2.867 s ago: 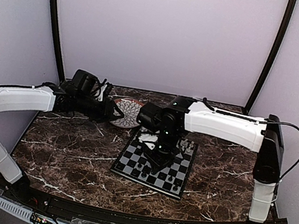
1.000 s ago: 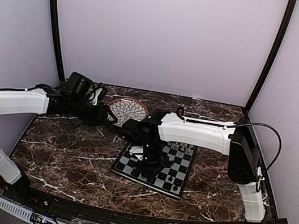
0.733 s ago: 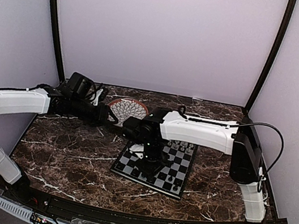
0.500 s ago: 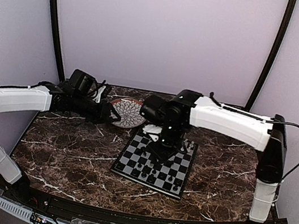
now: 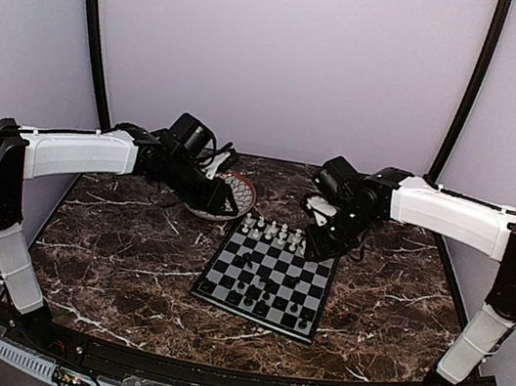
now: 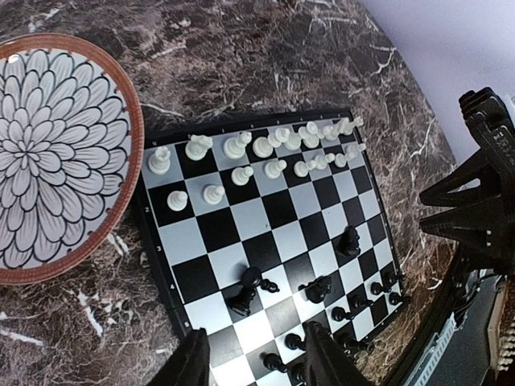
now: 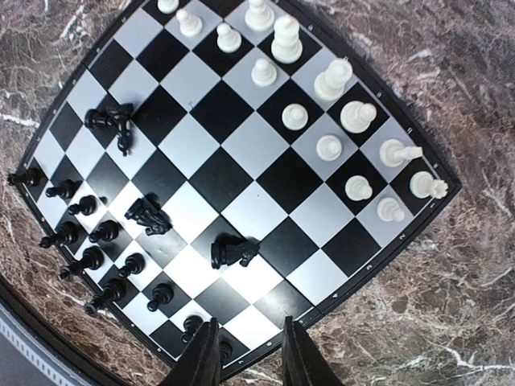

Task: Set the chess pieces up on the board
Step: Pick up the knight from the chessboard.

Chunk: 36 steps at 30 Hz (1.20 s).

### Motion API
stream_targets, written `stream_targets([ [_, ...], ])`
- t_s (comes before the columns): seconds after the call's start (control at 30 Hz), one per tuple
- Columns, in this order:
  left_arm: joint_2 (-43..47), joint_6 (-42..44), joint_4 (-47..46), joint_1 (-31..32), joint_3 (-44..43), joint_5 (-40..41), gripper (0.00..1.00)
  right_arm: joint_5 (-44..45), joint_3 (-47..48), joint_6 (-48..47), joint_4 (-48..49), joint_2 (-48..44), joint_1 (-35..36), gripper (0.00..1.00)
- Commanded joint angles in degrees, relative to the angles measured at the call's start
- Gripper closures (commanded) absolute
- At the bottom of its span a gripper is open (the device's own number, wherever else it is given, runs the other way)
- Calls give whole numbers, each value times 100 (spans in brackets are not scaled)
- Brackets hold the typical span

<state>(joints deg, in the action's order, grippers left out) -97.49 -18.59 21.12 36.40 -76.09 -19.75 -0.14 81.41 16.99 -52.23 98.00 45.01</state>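
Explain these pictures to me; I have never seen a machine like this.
These are two robot arms bolted to a dark marble table. The wide picture looks down from above and behind them, showing the left arm and the right arm. The other two pictures come from cameras on the wrists, so each shows its own pincer at the bottom edge: the left pincer and the right pincer. Both are open and hold nothing. On the table lie a chessboard and a flower-patterned plate. White chessmen stand along the board's far side. Black chessmen line the near side, and a few look toppled mid-board.
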Motion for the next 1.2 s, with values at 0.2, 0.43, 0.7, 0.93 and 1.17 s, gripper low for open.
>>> stream_targets([
  [0.2, -488, 96, 603, 202, -822, -88, 57, -292, -436, 65, 514, 485, -204, 72],
  [0.43, -523, 189, 667, 337, -829, -111, 57, -635, -394, 52, 393, 847, -204, 74],
  [0.7, -494, 181, 740, 426, -809, -147, 57, -1212, -448, 221, 621, 1118, -212, 69],
  [0.93, -370, 188, 789, 446, -660, -190, 57, -1408, -229, 355, 750, 1477, -212, 68],
  [1.17, -281, 309, 691, 481, -441, -347, 57, -1611, 71, 314, 841, 1646, -212, 68],
])
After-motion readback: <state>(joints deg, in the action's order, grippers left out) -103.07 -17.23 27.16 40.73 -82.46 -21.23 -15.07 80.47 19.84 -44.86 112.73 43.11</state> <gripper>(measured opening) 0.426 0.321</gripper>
